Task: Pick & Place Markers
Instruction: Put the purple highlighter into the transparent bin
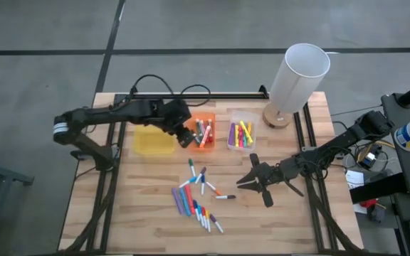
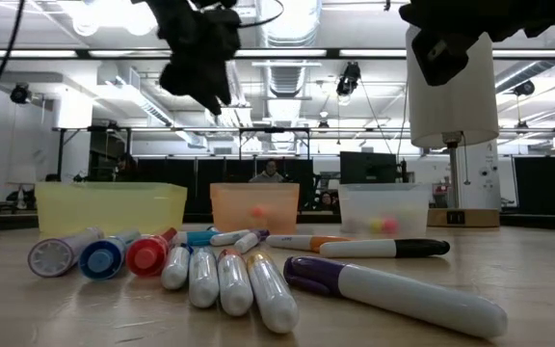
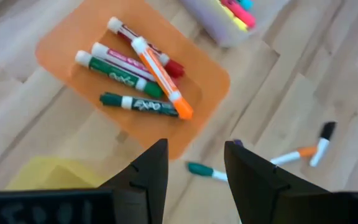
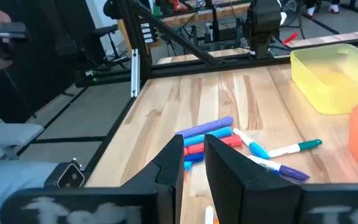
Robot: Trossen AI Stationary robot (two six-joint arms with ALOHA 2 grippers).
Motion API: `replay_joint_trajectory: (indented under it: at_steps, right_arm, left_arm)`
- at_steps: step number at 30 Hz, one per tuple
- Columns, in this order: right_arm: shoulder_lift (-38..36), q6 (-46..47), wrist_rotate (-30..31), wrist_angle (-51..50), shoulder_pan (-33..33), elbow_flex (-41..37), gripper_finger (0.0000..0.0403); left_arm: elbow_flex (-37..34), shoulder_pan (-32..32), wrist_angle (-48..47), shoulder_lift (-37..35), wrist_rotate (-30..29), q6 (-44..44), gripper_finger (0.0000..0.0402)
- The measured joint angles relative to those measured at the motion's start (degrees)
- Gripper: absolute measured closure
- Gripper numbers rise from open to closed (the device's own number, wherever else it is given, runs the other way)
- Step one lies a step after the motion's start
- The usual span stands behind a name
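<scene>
Left gripper [image 1: 186, 136] is positioned above the near edge of the orange bin [image 1: 206, 119], fingers spread and empty. The bin holds several markers [image 3: 143, 74]. Right gripper [image 1: 250, 178] hovers over the table [image 1: 141, 206], just right of the loose markers [image 1: 194, 199] scattered at table centre; its fingers stand narrowly apart with apparently nothing between them. The clear bin [image 1: 242, 122] holds more markers; the yellow bin [image 1: 153, 140] appears empty
</scene>
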Motion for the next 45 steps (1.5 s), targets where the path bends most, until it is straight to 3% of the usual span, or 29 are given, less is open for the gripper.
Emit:
replay_joint_trajectory:
  at_steps: [8,17,26,34,42,45]
  right_arm:
    - [0.0,-0.5,0.0,-1.0,0.0,0.0,0.0344]
    - [0.0,-1.4,0.0,-1.2,0.0,0.0,0.0344]
    - [0.0,-1.3,0.3,-1.2,-0.1,0.0,0.0344]
    - [0.0,-1.4,0.3,-1.2,-0.1,0.0,0.0344]
    - [0.0,-1.3,0.5,-1.2,-0.1,0.0,0.0344]
    - [0.0,-1.2,0.5,-1.2,-0.1,0.0,0.0344]
  left_arm:
    - [-6.1,-4.1,-0.5,-5.2,1.7,0.0,0.0252]
    - [-8.9,-11.6,1.1,-6.3,1.7,1.7,0.0252]
    - [-9.0,-21.5,2.7,-6.1,1.7,15.4,0.0252]
    - [-9.4,-25.1,4.0,-5.3,1.5,19.1,0.0252]
    - [-16.6,-28.6,16.2,-5.2,1.4,25.0,0.0252]
    - [-20.2,-31.1,21.0,-5.1,0.3,31.1,0.0252]
